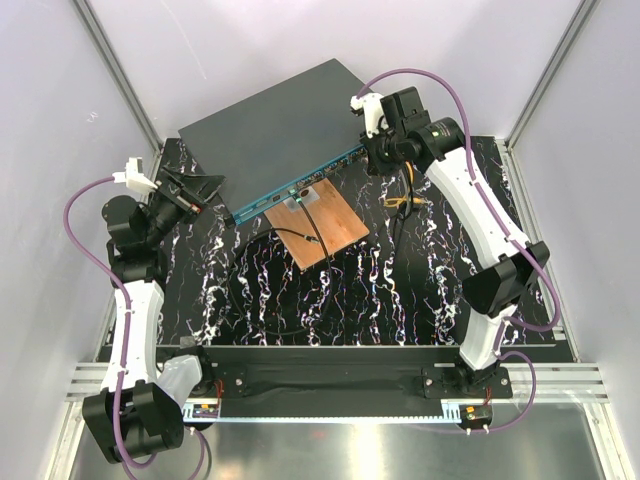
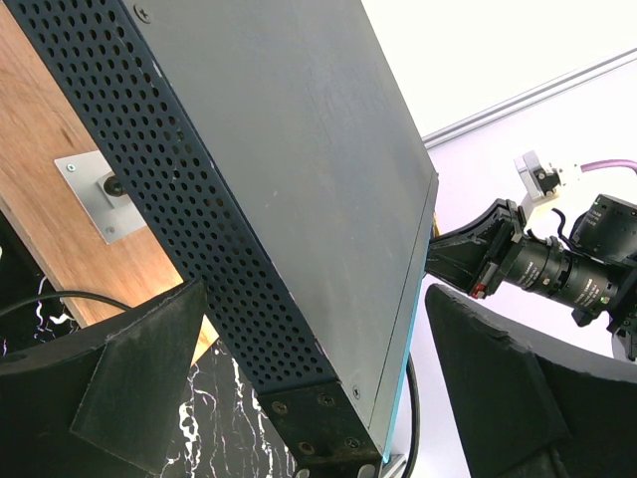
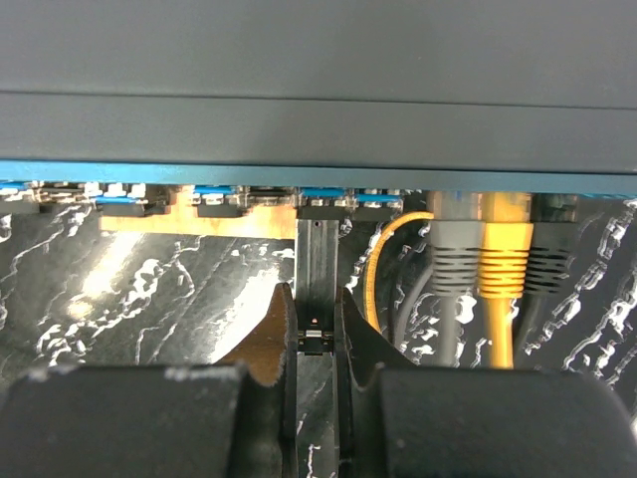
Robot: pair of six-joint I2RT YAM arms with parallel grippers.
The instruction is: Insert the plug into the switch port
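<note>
The switch (image 1: 280, 130) is a flat dark grey box raised well above the back of the table, its teal port face (image 1: 300, 185) turned toward the arms. My right gripper (image 1: 372, 160) is at that face. In the right wrist view it (image 3: 314, 294) is shut on a slim black plug (image 3: 318, 254), whose front end meets the port row (image 3: 214, 194); how deep it sits I cannot tell. My left gripper (image 2: 318, 299) is open, its fingers (image 2: 139, 368) on either side of the switch's (image 2: 289, 129) left corner, apart from it.
A copper-brown board (image 1: 325, 225) with a thin black wire lies below the switch. Grey (image 3: 453, 254) and yellow (image 3: 503, 264) cables are plugged into ports right of the plug. A yellow cable (image 1: 405, 200) lies under the right arm. White walls enclose the table.
</note>
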